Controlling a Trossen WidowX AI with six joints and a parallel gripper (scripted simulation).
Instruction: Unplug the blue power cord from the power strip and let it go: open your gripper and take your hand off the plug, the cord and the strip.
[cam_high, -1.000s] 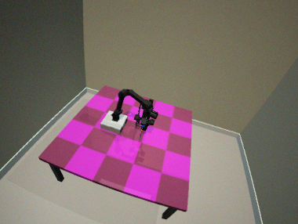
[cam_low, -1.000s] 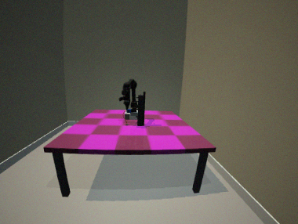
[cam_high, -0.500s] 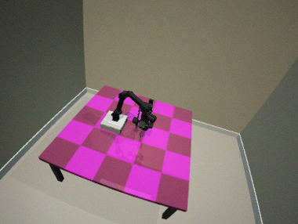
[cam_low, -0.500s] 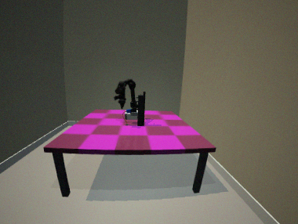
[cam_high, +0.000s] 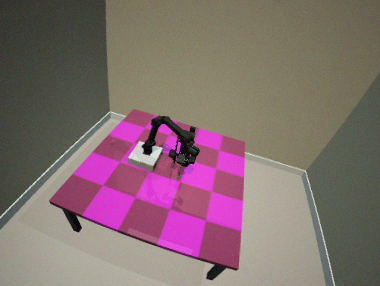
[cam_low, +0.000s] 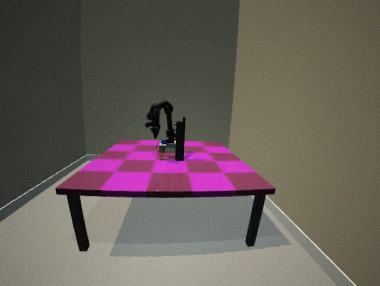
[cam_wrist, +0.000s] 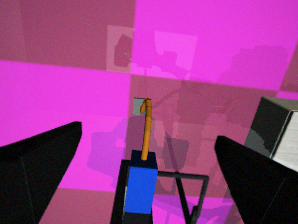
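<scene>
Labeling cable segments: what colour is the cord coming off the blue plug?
Orange; the cord shows best in the wrist view, rising from the blue plug.

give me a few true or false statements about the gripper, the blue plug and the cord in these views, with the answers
1. The gripper stands wide open. True.
2. The fingers clamp the blue plug. False: the plug sits in the gap between them, with space on both sides.
3. An orange cord runs from the plug's far end. True.
4. The cord is green. False: it is orange.
5. The table has a pink checkered top. True.
</scene>
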